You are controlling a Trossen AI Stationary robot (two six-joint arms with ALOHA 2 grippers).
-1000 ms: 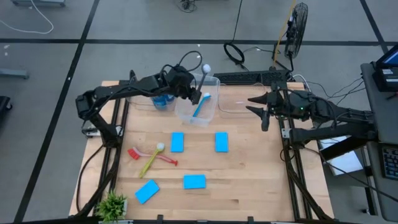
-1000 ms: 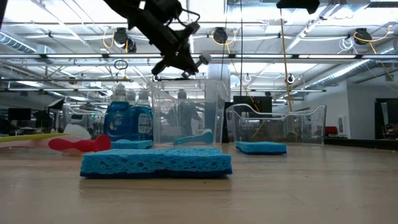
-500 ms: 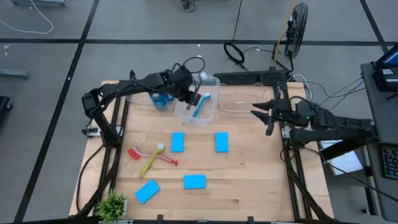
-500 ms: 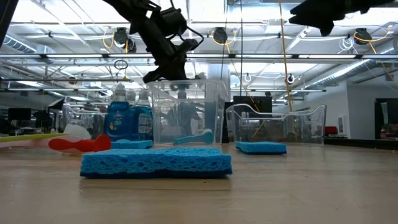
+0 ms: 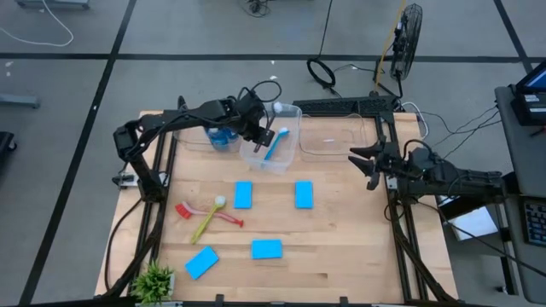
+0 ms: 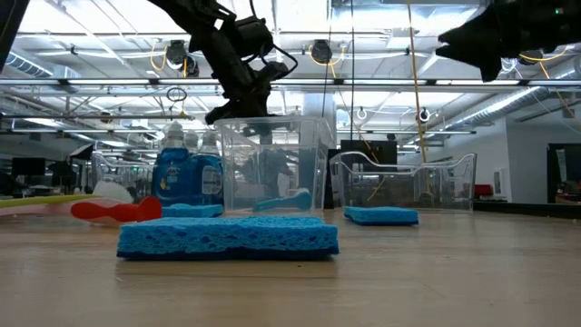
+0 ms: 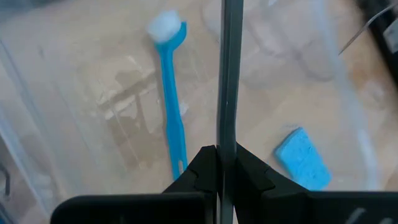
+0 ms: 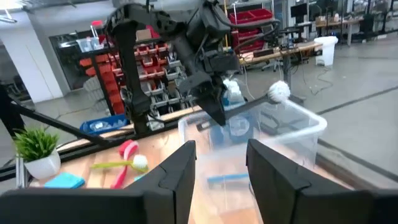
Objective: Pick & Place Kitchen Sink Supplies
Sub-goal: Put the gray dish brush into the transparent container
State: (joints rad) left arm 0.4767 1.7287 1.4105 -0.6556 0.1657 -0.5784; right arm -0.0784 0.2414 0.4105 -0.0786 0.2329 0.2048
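Two arms at the sink-supply table, one brush raised over the bin

Closed on a thin grey-handled brush with a white head (image 7: 231, 62), the left gripper (image 5: 258, 130) hovers above the clear plastic bin (image 6: 238, 173), where a blue long-handled brush (image 7: 171, 118) lies on the floor. The right gripper (image 5: 363, 168) waits near the table's right edge, fingers parted and empty. Four flat blue sponges (image 5: 243, 194), a red brush (image 5: 230, 219) and a yellow-green brush (image 5: 205, 223) lie on the wooden table (image 5: 341, 247); blue soap bottles (image 5: 223, 136) stand beside the bin.
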